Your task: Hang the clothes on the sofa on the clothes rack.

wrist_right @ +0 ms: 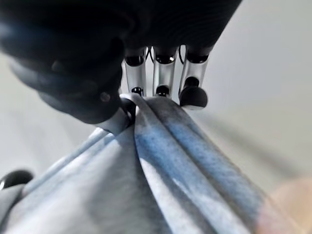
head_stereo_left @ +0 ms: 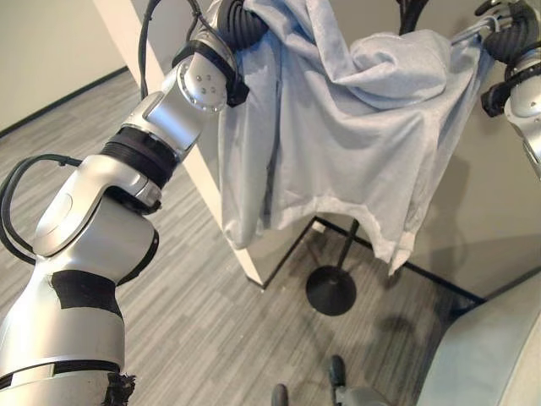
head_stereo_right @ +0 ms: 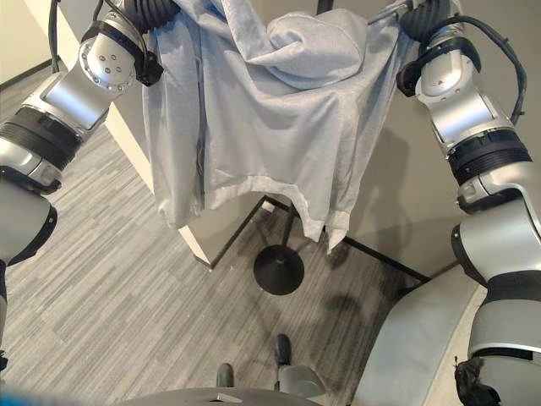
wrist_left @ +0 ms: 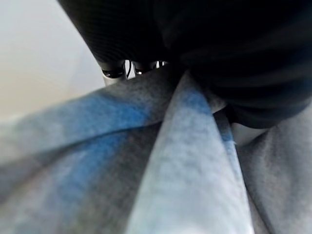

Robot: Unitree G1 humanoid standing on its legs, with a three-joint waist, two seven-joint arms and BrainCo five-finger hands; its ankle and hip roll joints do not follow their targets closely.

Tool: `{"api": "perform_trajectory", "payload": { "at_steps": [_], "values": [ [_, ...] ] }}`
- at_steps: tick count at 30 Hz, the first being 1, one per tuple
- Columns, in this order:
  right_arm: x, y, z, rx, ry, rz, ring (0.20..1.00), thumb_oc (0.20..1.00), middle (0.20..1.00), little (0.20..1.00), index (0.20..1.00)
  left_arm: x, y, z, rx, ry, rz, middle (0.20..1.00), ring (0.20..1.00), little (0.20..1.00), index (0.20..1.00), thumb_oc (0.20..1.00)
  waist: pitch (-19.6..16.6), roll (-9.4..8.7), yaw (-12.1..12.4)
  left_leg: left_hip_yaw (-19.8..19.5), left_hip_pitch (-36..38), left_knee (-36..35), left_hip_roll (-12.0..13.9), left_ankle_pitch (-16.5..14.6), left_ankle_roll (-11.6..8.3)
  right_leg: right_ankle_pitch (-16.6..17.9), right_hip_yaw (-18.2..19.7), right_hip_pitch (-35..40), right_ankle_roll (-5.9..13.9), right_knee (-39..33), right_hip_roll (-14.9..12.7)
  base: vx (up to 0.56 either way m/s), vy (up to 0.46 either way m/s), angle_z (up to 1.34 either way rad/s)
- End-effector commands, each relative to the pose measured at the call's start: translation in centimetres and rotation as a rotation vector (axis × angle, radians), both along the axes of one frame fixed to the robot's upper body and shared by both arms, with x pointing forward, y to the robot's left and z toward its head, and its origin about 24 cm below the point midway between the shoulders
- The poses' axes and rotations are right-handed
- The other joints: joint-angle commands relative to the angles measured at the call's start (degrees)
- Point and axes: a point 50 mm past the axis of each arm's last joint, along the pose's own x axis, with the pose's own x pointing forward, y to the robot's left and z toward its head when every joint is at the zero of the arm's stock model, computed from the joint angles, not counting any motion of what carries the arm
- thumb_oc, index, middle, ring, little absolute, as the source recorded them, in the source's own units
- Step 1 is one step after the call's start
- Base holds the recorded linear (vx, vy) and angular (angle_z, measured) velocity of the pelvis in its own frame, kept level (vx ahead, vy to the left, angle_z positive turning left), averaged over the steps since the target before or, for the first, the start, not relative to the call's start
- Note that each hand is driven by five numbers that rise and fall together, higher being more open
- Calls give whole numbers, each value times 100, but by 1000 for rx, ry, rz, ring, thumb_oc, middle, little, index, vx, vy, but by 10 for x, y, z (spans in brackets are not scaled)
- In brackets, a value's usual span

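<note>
1. The pale grey garment hangs spread between both raised hands, directly above the clothes rack's round black base.
2. The left hand has fingers curled, bunching one top corner.
3. The right hand pinches the other corner.
4. The garment's long axis runs hand to hand, the right hand nearer the rack pole behind it.
</note>
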Motion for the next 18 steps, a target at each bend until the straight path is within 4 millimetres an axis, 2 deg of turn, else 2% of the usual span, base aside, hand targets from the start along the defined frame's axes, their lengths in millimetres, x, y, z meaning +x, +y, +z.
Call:
{"api": "perform_trajectory", "payload": {
  "at_steps": [1, 5, 11, 18],
  "values": [
    [-30, -32, 41, -14, -220, -108, 200, 200, 200, 200, 200, -9, 27, 30, -34, -130, 87, 200, 200, 200, 200, 200, -168, 232, 82, 234, 204, 25, 381, -327, -416, -687, 12, 360, 1065, 68, -441, 16, 30, -3],
    [-36, -40, 34, -7, -236, -127, 200, 200, 200, 200, 200, -10, 27, 28, -36, -132, 85, 200, 200, 200, 200, 200, -167, 245, 59, 257, 239, 25, 373, -349, -398, -691, 23, 389, 1074, 68, -452, 8, 16, -1],
    [-39, -58, 3, 32, -196, -173, 200, 200, 200, 200, 200, -9, 31, 21, -49, -127, 87, 200, 200, 200, 200, 200, -160, 288, -1, 336, 311, 25, 363, -400, -366, -697, 82, 425, 1082, 68, -475, 7, 13, -6],
    [-36, -67, -22, 23, -112, -203, 200, 200, 200, 200, 200, -8, 28, 14, -58, -115, 74, 200, 200, 200, 200, 200, -129, 283, -16, 369, 345, 25, 373, -411, -351, -702, 105, 427, 1079, 68, -479, -4, 1, -5]
  ]
}}
